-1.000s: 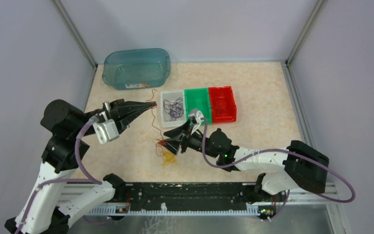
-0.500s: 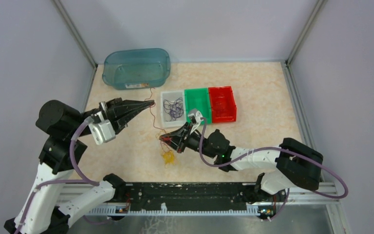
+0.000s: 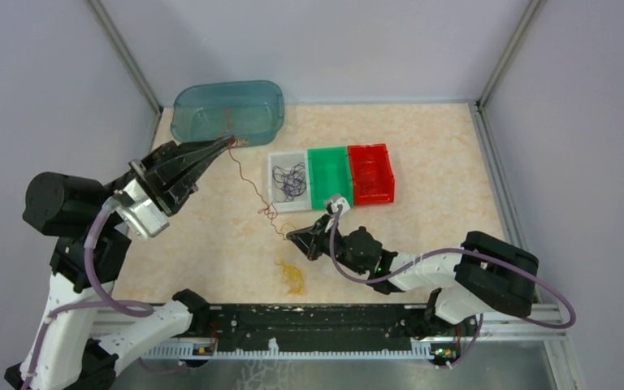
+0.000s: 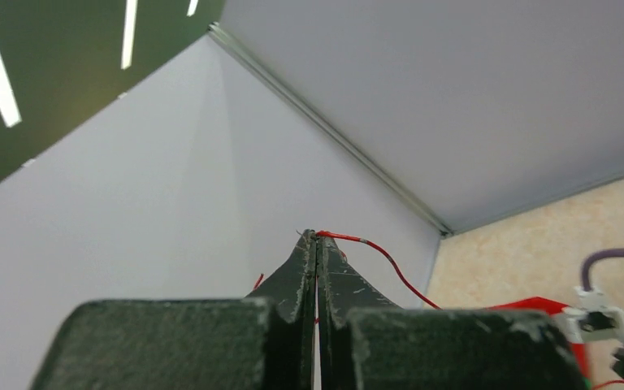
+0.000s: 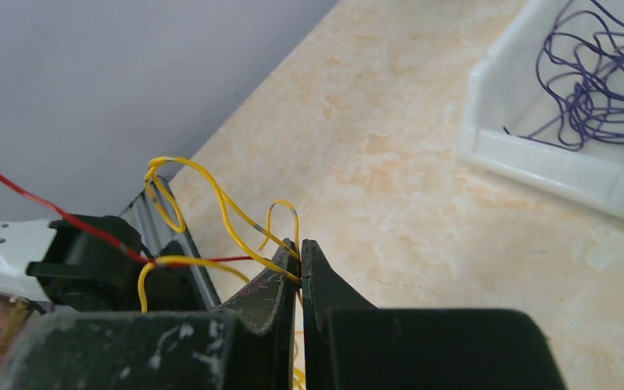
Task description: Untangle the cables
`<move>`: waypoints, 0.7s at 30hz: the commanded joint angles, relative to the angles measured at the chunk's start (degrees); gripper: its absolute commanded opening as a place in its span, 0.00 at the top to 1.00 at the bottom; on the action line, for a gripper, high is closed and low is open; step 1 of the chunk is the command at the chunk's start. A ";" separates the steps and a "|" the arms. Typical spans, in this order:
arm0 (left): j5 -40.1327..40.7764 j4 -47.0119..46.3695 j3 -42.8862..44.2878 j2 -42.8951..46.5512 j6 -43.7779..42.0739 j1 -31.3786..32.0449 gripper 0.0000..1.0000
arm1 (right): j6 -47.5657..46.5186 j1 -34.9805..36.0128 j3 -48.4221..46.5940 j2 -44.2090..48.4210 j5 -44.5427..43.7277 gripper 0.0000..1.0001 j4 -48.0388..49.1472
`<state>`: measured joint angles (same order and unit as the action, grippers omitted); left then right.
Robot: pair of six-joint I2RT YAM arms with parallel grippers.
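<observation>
**Desk:** Where are the cables, and what is gripping them?

**Photographer:** A thin red wire [image 3: 267, 211] runs slantwise above the beige speckled tabletop [image 3: 439, 162]. The left gripper [image 3: 229, 140] is clenched on its far end, raised at the near rim of a translucent teal plastic tub [image 3: 185, 122]. Its near end runs to the right gripper [image 3: 291, 236], low over the table. That gripper is clamped on a strand of the curly yellow-orange wire [image 3: 292, 276], most of which lies heaped just in front of it. I cannot tell whether the red strand is pinched there too. The dark purple wires [image 3: 288, 180] lie in a white plastic bin [image 3: 273, 197].

**Desk:** What could go wrong?

**Photographer:** The red wire has a small kink partway along. Pulling the ends further apart may cinch it tight instead of opening it. It could also slip the fine strand from the fingertips, or drag the yellow heap along.

**Desk:** Is there room to move?

**Photographer:** Not much for the left arm, which is near the tub and the grey left wall [image 3: 49, 81]. The red wire also passes just beside the white bin's corner and could snag there. Bare table lies right of the bins and at the near left.
</observation>
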<state>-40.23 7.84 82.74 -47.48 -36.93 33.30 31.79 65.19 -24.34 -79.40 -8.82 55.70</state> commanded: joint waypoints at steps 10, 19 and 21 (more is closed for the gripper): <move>14.18 -19.00 8.76 -5.55 -11.44 0.11 1.00 | -1.12 0.44 2.90 -2.30 -6.80 1.00 -6.10; 15.98 -28.84 15.54 -10.43 -16.38 0.15 1.00 | -2.09 0.51 3.04 -2.46 -6.61 0.99 -8.53; 15.81 -28.66 16.81 -10.96 -16.09 0.10 1.00 | -2.16 0.54 2.79 -2.37 -5.47 0.93 -8.59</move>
<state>-25.87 -13.80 95.98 -58.59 -50.72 33.28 31.00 65.21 -21.45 -81.30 -14.90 48.25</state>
